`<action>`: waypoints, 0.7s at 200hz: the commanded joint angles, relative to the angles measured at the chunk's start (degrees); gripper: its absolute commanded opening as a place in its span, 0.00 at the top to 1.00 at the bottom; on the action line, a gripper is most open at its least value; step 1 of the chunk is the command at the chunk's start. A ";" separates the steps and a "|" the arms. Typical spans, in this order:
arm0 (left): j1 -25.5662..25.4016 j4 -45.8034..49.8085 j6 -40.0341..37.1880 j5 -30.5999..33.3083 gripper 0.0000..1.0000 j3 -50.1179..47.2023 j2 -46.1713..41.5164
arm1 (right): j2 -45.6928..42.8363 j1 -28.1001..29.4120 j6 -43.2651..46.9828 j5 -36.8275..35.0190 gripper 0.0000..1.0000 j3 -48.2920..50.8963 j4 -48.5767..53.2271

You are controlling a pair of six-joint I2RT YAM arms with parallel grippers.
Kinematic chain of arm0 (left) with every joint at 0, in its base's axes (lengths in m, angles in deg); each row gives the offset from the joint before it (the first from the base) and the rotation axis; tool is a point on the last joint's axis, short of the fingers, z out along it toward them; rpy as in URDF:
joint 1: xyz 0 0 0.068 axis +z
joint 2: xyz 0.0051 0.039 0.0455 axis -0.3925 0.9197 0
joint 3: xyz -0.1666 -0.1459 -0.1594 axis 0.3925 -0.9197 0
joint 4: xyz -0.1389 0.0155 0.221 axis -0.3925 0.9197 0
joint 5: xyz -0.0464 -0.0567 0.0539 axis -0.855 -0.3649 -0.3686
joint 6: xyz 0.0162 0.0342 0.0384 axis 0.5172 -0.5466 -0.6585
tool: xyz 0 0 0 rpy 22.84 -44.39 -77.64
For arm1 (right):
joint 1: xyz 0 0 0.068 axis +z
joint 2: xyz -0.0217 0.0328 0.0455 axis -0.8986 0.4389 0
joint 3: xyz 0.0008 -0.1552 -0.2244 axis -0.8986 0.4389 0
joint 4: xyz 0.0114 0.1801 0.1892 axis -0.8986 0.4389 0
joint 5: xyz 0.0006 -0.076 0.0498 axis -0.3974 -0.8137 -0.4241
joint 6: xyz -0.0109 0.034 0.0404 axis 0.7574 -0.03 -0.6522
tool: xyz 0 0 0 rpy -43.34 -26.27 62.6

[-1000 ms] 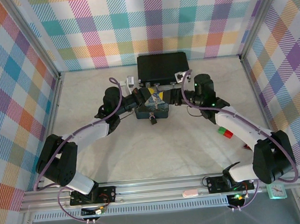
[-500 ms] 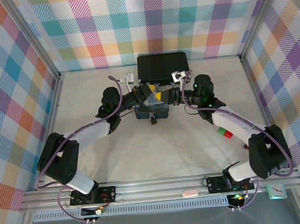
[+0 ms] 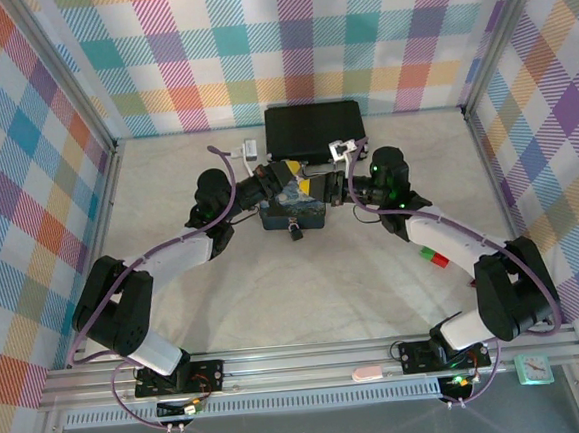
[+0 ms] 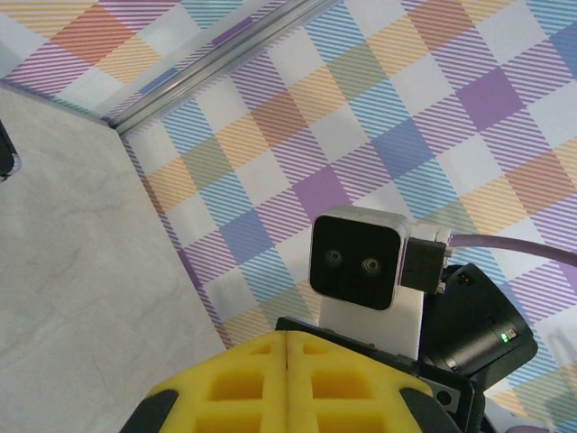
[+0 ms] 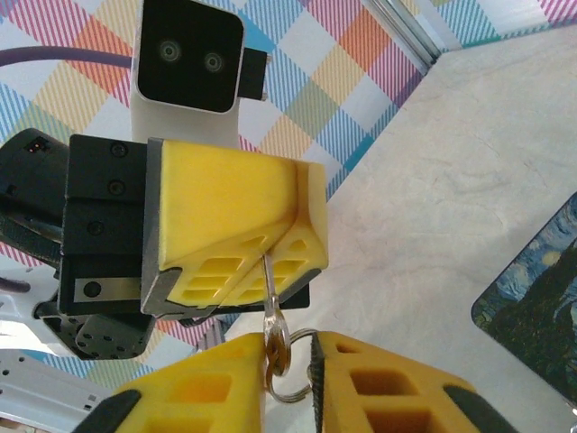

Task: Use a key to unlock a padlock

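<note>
Over the blue painted tin (image 3: 283, 217) the two grippers meet tip to tip. My left gripper (image 3: 293, 183) (image 5: 269, 253) is shut on the blade of the thin metal key (image 5: 273, 298); its yellow pads press together in the left wrist view (image 4: 287, 352). The key's head and its ring (image 5: 296, 383) hang in the narrow gap of my right gripper (image 5: 297, 361) (image 3: 317, 188), which is slightly open. The head lies against the left pad, with space on the other side. The tiny dark padlock (image 3: 296, 232) rests at the tin's front edge.
A black briefcase (image 3: 315, 129) lies behind the tin against the back wall. A small red and green object (image 3: 433, 256) sits under the right forearm. Checked walls enclose the pale table (image 3: 296, 296). The tin's painted lid (image 5: 541, 298) appears low right in the right wrist view.
The left wrist has shifted slightly toward the back wall, the right one a little left. The grippers stay together over the tin and the padlock has not moved.
</note>
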 commanded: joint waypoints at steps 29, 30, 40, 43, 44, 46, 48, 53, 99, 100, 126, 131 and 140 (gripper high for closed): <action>-1.57 -5.22 1.78 -0.46 1.00 -0.62 0.68 | 1.03 0.70 -0.46 -0.71 0.93 0.90 -4.55; -1.57 -5.22 1.76 -0.42 1.00 -0.68 0.68 | 1.02 0.67 -0.30 -0.73 0.94 0.90 -4.43; -1.57 -4.73 1.82 -0.09 1.00 -0.87 0.44 | 0.62 0.64 1.30 -1.23 0.99 0.61 -2.51; -1.57 -4.19 1.76 0.14 0.99 -0.84 0.26 | 0.51 0.63 2.04 -1.37 1.00 0.44 -1.75; -1.53 -4.00 1.75 0.19 0.98 -0.79 0.25 | 0.41 0.68 2.18 -1.41 1.00 0.36 -1.41; -1.49 -3.64 1.67 0.39 0.95 -0.82 0.18 | 0.27 0.64 2.78 -1.60 1.00 0.20 -0.71; -1.42 -3.18 1.61 0.62 0.90 -0.83 0.03 | 0.13 0.63 3.37 -1.80 1.00 0.09 -0.01; -1.23 -1.96 1.42 1.25 0.75 -0.88 -0.35 | -0.22 0.63 4.96 -2.23 1.00 -0.25 1.99; 1.50 20.28 -1.22 8.52 0.38 1.71 -5.21 | -2.61 1.57 21.71 -12.70 1.00 -6.61 25.58; 1.50 20.89 -1.33 8.55 0.38 1.89 -5.25 | -2.56 1.63 22.03 -12.92 1.00 -6.81 26.19; 1.49 28.59 -0.61 8.68 0.40 4.53 -4.84 | -1.63 4.22 29.86 -22.35 1.00 -10.78 35.08; 1.45 28.70 0.09 8.79 0.40 4.55 -4.73 | -1.46 4.91 31.86 -23.83 1.00 -11.18 35.87; 1.33 29.10 1.26 9.05 0.41 4.57 -4.53 | -1.28 6.31 34.69 -27.68 1.00 -11.72 36.43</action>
